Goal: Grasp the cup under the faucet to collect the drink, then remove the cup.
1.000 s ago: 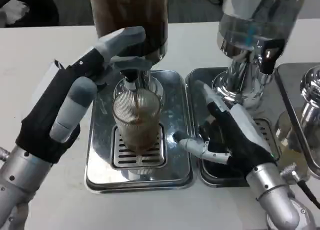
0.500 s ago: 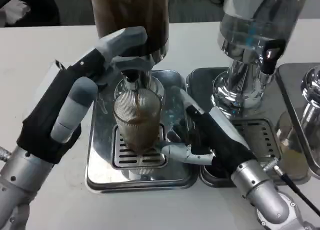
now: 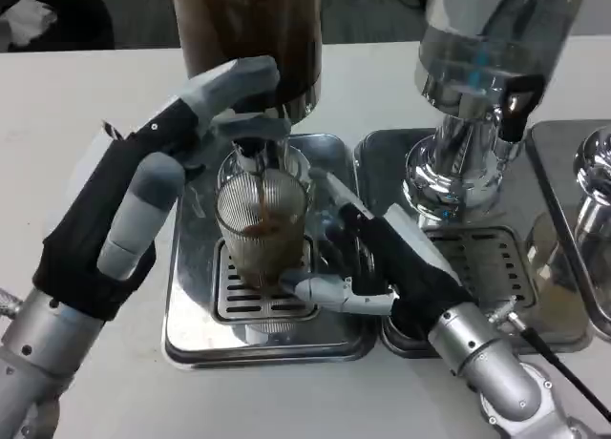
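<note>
Presently, item by item.

Cup (image 3: 262, 231): ribbed clear glass, upright, standing on the slotted grate of the left drip tray (image 3: 191, 334), directly under the faucet (image 3: 250, 153). A thin brown stream runs into it; drink fills roughly the lower half. Long axis vertical.

Right hand (image 3: 382, 262): lies just right of the cup, fingers spread and holding nothing. One finger reaches in low toward the cup's base from the right and front, another stretches up along the cup's right flank. Whether either tip touches the glass cannot be told; no grip has closed. From this hand the cup lies to its left, at finger reach.

Left hand (image 3: 129, 210): raised left of the cup and above it, upper fingers resting at the faucet lever, the rest loose. It appears to be pressing the tap; it grasps nothing else, and a closed grip cannot be confirmed.

Second dispenser (image 3: 477, 86): clear tank, right of the right hand, on its own tray (image 3: 496, 258). White surface (image 3: 76, 76) beneath all.

Judgement: the right hand is the nearer one for the grasp. The cup stands upright to its left, so the closing move is a sideways wrap around the vertical wall, then a draw out toward the right and front, level, to keep the drink in.
</note>
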